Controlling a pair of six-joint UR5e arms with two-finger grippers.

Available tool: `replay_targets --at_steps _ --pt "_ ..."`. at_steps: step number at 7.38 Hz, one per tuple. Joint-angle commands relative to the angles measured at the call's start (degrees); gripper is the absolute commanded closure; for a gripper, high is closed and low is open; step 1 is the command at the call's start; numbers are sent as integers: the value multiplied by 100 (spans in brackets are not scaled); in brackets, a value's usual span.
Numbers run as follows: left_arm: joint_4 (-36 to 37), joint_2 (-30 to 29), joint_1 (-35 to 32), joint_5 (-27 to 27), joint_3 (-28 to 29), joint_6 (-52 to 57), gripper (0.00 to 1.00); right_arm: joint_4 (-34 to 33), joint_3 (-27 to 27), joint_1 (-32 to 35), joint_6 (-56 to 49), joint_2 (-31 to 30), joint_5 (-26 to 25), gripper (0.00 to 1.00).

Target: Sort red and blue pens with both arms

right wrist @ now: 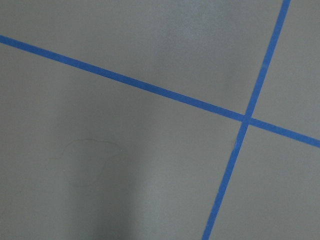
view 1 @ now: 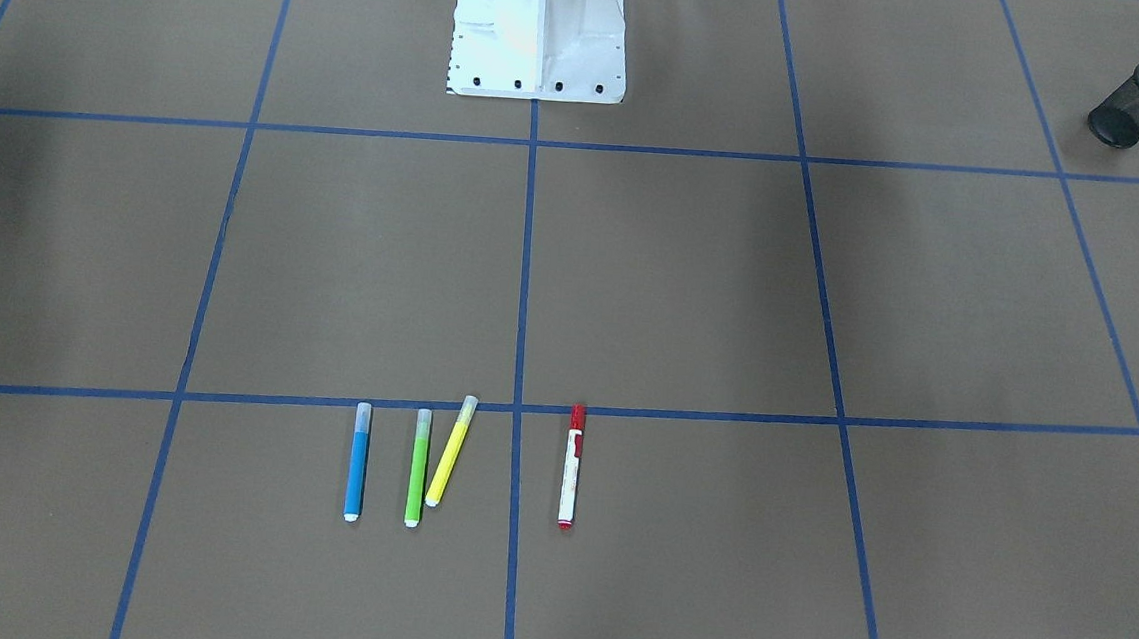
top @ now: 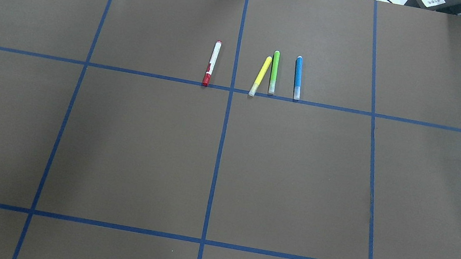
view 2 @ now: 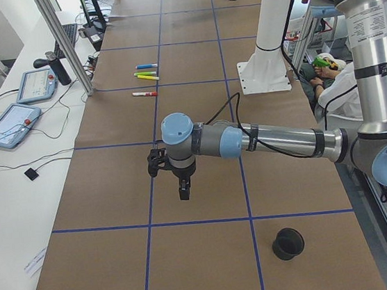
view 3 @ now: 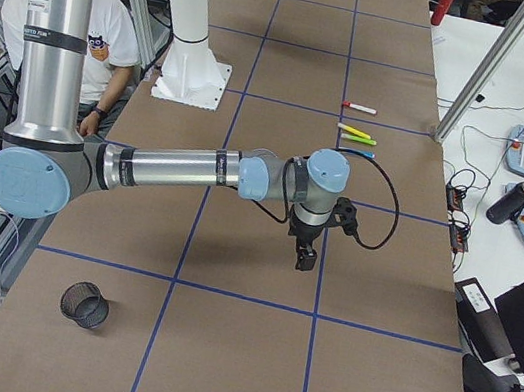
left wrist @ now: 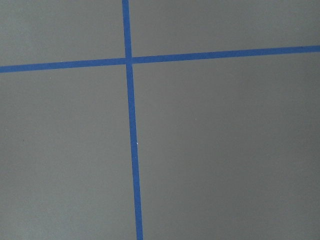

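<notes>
**Red and blue pens lie in a row of four as both arms hang clear**

The red marker [top: 211, 63] lies on the robot's left of the centre tape line, its red cap touching the cross line. The blue highlighter [top: 297, 77] lies well apart from it on the right, outermost of the row. Between them lie a yellow highlighter [top: 260, 76] and a green highlighter [top: 273, 72], the yellow one tilted so that its far end leans close to the green. That makes four pens, one of each colour, all in the far row of squares.

The counter [top: 135, 155] is covered in brown paper marked into squares with blue tape, and the white robot base [view 1: 539, 32] stands at its near edge. Two black mesh cups stand on it, one [view 2: 287, 243] near the left end and one [view 3: 85, 304] near the right. A white bench with control tablets runs along the far side, and a person in a white shirt sits behind the robot.

The left arm [view 2: 284, 140] and right arm [view 3: 166, 164] each reach out over bare paper, jaws pointing down, well apart from the pens. The jaws touch nothing, and whether they are open cannot be told
</notes>
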Motion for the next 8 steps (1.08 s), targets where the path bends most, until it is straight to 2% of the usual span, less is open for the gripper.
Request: replay_targets --at_steps 1,2,6,7,8 --pt "-15 49 1 -18 -216 -10 0 -39 222 104 -56 -216 38 0" --pt "-24 50 1 -9 -210 -1 0 -21 424 105 -56 -366 13 0" --pt "-24 111 -16 -35 -218 -10 0 -12 444 105 59 -614 22 0" --pt "-68 242 -8 -35 -427 -18 0 -12 505 105 50 -648 91 0" --pt "-77 217 -8 -27 -534 -297 0 14 575 114 41 -710 501 0"
